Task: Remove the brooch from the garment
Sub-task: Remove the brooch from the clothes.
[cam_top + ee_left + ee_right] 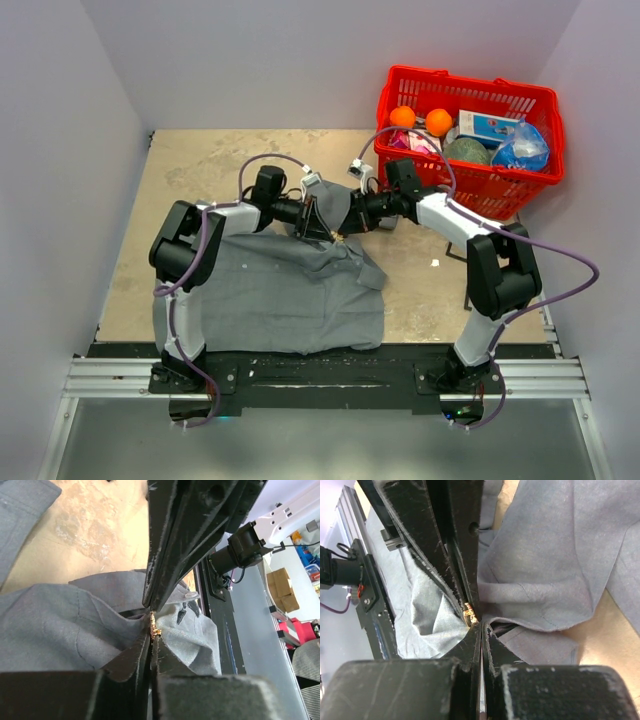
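On the tan surface (200, 170) the grey garment (270, 300) peaks at its far edge, where the gold brooch (154, 627) sits, long axis in line with both arms' closed jaws: the left jaws pinch it, the right jaws are shut at its end. Overhead it is a mere speck

We record: grey garment (60, 630), bunched; gold brooch (154, 628) on it, pinched at the tips of left gripper (151, 641); right gripper (150, 604) closed just above.
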